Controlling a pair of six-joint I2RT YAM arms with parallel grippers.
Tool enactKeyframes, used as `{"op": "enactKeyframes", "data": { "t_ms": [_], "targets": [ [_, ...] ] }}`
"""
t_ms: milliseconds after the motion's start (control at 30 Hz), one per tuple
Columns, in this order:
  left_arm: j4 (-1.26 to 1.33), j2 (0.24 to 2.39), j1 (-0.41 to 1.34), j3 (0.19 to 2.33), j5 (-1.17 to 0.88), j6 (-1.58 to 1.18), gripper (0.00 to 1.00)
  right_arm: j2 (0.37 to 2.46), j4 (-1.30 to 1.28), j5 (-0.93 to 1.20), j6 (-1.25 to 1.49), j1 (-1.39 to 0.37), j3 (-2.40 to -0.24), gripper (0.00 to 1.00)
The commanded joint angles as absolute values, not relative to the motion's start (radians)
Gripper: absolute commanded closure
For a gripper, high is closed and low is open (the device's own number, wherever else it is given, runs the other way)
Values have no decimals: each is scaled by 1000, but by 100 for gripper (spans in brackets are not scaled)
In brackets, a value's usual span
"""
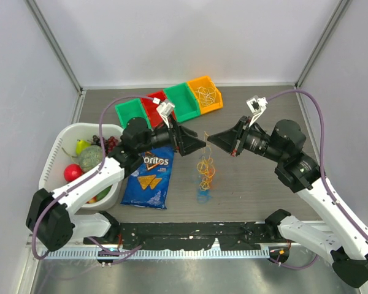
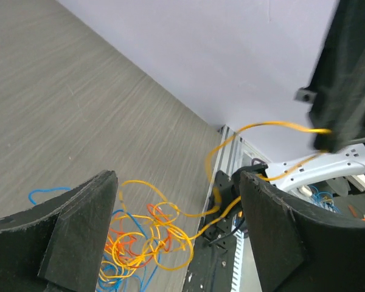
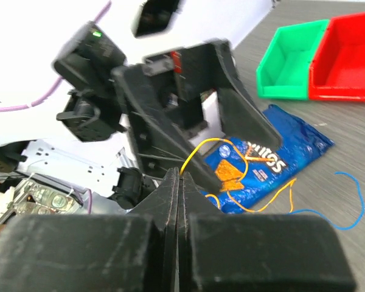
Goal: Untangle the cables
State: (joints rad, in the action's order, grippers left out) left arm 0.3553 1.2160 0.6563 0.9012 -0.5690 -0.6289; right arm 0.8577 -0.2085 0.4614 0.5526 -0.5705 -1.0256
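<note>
Top view: left gripper point(image 1: 200, 144) and right gripper point(image 1: 212, 139) sit tip-to-tip, nearly touching, raised over mid-worktop point(image 1: 264, 184). The cables point(image 1: 204, 173) are a small orange/yellow/blue tangle at 6 o'clock from the tips, just at 3 o'clock of the chip bag point(image 1: 149, 176). Step in hand, I'd judge: drawing one strand up out of the bunch. Most of it looks knotted, so not far along.

Containers: a row of bins at 12 o'clock. Green bin point(image 1: 133, 112) and 2nd green bin point(image 1: 183, 100) look bare; red bin point(image 1: 148, 105) is partly hidden by the arm. The orange bin point(image 1: 220, 100) holds thin pale loops. The white basket point(image 1: 51, 160) at 9 o'clock holds fruit/veg: a red round one, green ones, dark grapes.

Left wrist view: left gripper released, jaws wide apart. A yellow strand point(image 2: 274, 126) runs through the gap w/ no finger on it, up to 2 o'clock. The tangle lies at 7 o'clock.

Right wrist view: right gripper clenched on that yellow strand, which exits at the tips and droops toward 3 o'clock. A blue strand point(image 3: 361, 204) lies at 4 o'clock.

Next, prob.: left re-grips lower down or on a diff. strand, closing squarely on a very thin thread. Then pull apart slowly so the whole bunch isn't dragged.
</note>
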Motion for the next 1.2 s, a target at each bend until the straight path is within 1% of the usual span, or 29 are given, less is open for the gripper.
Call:
{"op": "enactKeyframes", "data": {
  "t_ms": [0, 167, 333, 400, 467, 533, 667, 733, 767, 800, 833, 900, 1033, 1167],
  "targets": [
    [459, 1256, 664, 894, -611, -672, 17, 850, -39, 526, 597, -575, -1029, 99],
    [454, 1304, 666, 900, -565, -687, 19, 870, 80, 580, 673, -577, -1019, 99],
    [315, 1368, 666, 934, -456, -647, 17, 910, 276, 603, 816, -580, -1023, 99],
    [282, 1399, 673, 948, -443, -635, 18, 934, 327, 589, 842, -581, -1054, 99],
    [299, 1425, 689, 951, -472, -644, 17, 960, 342, 577, 828, -583, -1130, 99],
    [302, 1456, 715, 962, -500, -647, 15, 991, 296, 552, 786, -583, -1208, 99],
    [223, 1508, 753, 986, -480, -631, 15, 1045, 177, 488, 678, -583, -1382, 99],
    [163, 1546, 756, 1006, -445, -621, 17, 1081, 118, 474, 628, -583, -1490, 99],
    [112, 1566, 755, 1025, -419, -615, 18, 1089, 71, 451, 585, -583, -1524, 99],
    [44, 1590, 755, 1043, -396, -608, 19, 1103, 16, 436, 565, -583, -1602, 99],
    [7, 1617, 755, 1063, -378, -603, 19, 1115, 8, 408, 527, -583, -1636, 99],
    [-50, 1653, 755, 1097, -380, -597, 21, 1138, -80, 371, 485, -583, -1771, 99],
    [-40, 1674, 755, 1094, -380, -615, 21, 1170, -118, 334, 440, -584, -1873, 99],
    [-61, 1629, 750, 1101, -351, -582, 22, 1184, -155, 319, 404, -583, -1898, 99]
  ]
}}
